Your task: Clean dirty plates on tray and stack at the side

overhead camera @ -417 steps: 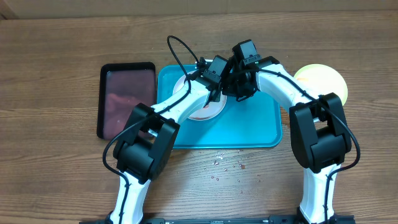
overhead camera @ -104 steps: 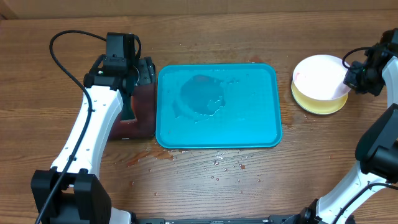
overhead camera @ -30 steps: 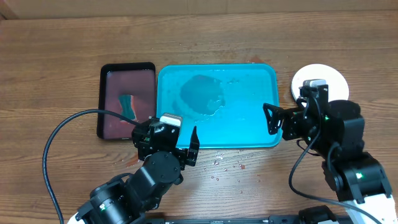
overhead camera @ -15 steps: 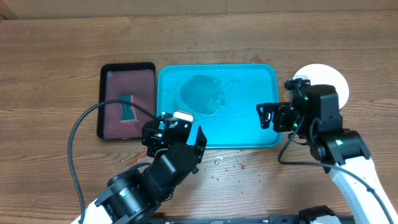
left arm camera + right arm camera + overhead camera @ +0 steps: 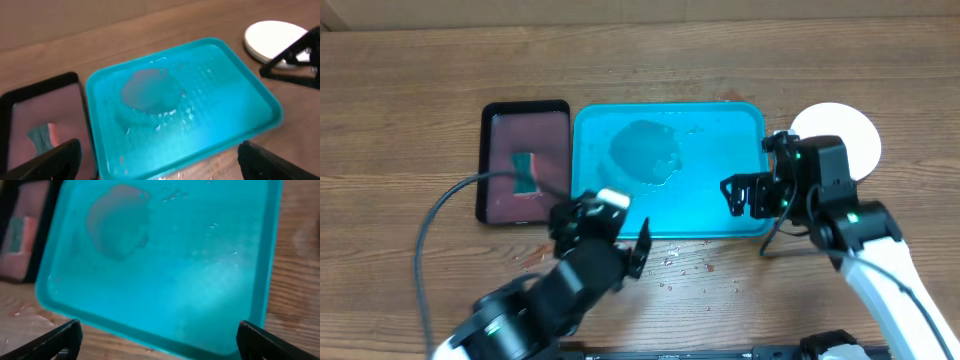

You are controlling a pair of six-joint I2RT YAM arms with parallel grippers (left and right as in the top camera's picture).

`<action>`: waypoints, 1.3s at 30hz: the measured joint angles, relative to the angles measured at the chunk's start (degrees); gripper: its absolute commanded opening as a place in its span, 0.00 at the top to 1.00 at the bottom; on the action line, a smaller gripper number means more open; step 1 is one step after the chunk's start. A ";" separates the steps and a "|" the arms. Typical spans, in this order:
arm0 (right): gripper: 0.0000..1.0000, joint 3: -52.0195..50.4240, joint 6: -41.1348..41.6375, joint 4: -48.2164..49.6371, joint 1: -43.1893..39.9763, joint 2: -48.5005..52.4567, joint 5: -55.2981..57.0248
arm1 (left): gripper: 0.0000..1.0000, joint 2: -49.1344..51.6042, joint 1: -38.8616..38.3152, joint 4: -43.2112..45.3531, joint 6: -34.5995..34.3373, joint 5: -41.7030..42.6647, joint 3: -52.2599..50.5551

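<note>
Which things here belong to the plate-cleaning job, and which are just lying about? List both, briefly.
Job: turquoise tray, bare except a puddle; plates, stacked beside it, white on top; black tray; teal sponge inside it.
Lying about: droplets in front of the turquoise tray.

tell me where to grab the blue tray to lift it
Pinch the raised rim of the tray at its right short edge, coming from the right side with one finger over the lip. It lies flat on the table, so the rim is the only part that stands up. Keep it level: a puddle sits inside.
</note>
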 measured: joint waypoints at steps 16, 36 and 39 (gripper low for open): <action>0.00 -21.31 0.50 7.96 8.92 -38.47 8.61 | 0.00 -26.03 -6.62 2.10 -3.08 -4.92 -17.62; 0.00 -21.31 0.76 4.63 8.92 -37.97 9.27 | 0.00 -26.03 -6.62 2.21 -3.21 -8.20 -17.66; 0.00 -21.31 0.76 4.63 8.92 -37.97 9.27 | 0.00 -26.03 -6.62 2.19 -3.21 -8.22 -17.66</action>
